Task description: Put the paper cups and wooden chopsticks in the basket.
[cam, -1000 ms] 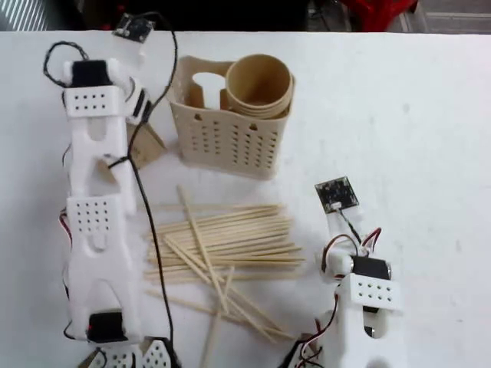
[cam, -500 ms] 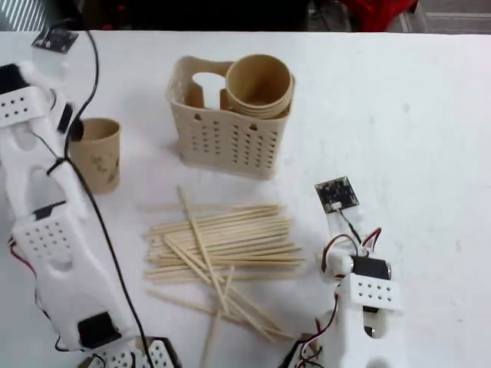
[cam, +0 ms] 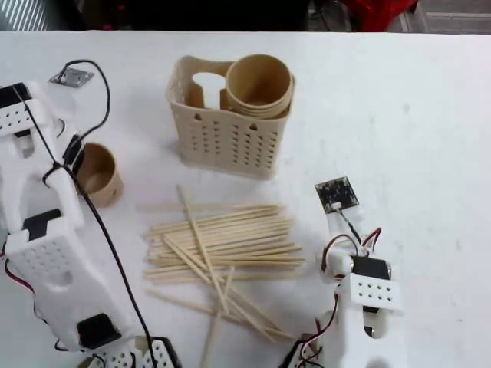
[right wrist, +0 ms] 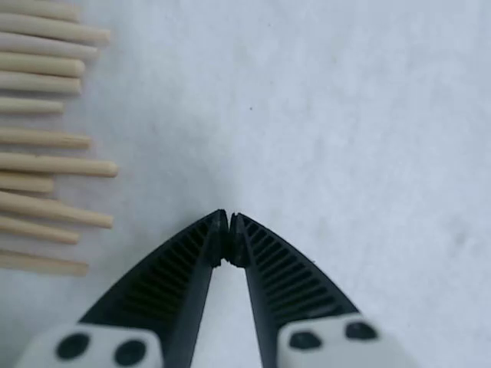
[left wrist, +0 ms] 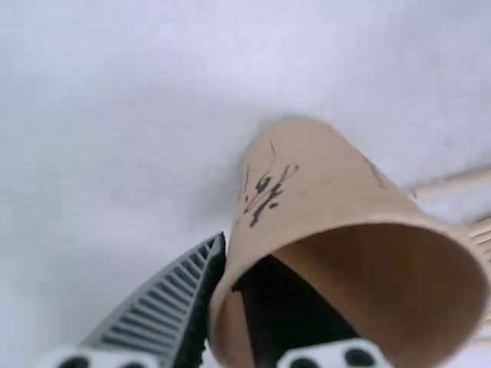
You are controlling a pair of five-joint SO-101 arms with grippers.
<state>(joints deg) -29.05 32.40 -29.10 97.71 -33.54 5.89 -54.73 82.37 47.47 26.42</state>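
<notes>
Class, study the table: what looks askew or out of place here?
One paper cup, gripped at its rim by the left end effector, leans off upright. The chopsticks lie in a loose heap, with several crossing the rest at angles.

Overhead above table [cam: 430, 115]; close wrist views, chopsticks [cam: 222, 245] shared

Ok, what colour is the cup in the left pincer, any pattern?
Tan paper cup with a black scribbled mark on its side; clearest in the left wrist view.
</notes>
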